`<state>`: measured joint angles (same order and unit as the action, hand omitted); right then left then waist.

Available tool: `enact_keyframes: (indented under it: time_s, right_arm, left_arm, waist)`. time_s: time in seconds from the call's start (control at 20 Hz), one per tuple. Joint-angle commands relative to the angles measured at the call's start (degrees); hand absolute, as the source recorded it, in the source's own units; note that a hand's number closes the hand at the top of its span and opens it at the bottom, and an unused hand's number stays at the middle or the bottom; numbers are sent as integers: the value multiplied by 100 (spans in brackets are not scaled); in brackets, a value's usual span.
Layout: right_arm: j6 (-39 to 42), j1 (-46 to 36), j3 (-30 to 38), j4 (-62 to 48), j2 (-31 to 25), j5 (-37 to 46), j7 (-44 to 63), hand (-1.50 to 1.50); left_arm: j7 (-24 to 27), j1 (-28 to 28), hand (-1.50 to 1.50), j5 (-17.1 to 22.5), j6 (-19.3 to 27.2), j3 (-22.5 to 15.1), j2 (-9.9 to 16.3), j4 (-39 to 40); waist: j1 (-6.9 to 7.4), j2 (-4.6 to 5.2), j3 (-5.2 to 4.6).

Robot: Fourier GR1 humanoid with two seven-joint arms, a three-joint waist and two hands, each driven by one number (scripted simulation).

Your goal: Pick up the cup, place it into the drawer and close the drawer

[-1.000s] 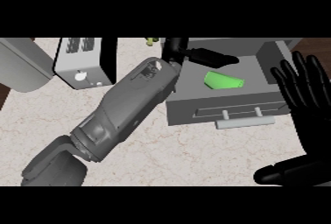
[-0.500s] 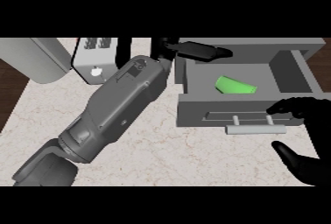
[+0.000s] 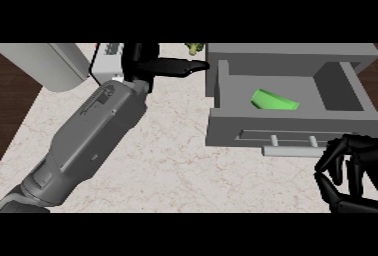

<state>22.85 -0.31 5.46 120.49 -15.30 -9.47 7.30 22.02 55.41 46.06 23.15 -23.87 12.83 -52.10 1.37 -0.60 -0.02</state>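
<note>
At lower right you see the right hand (image 3: 347, 172), fingers curled on nothing, just below the handle (image 3: 294, 151) of the open drawer (image 3: 284, 130). The green cup (image 3: 275, 100) lies inside. Upper left, your left hand (image 3: 159, 66) has released, fingers straight.

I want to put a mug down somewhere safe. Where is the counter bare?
Bare counter lies between the left forearm and the drawer front, running to the near edge. Crowded: the far edge by the left hand, and the drawer handle, where the right hand sits.
</note>
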Motion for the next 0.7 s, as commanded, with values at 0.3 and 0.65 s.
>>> enact_keyframes:
  time_s: [0.3, 0.65]
  right_arm:
    - [-134, -222, -337, -658, 3, 1282, -143, 150]
    - [-228, -477, -1270, -1032, -505, 3413, -1036, 150]
  left_arm:
    - [-408, -2378, -150, 134, -155, 248, 1158, -2479]
    - [-348, -2943, -150, 285, -772, 613, 1606, -2718]
  waist:
    - [40, 33, 2]
    - [16, 73, -1]
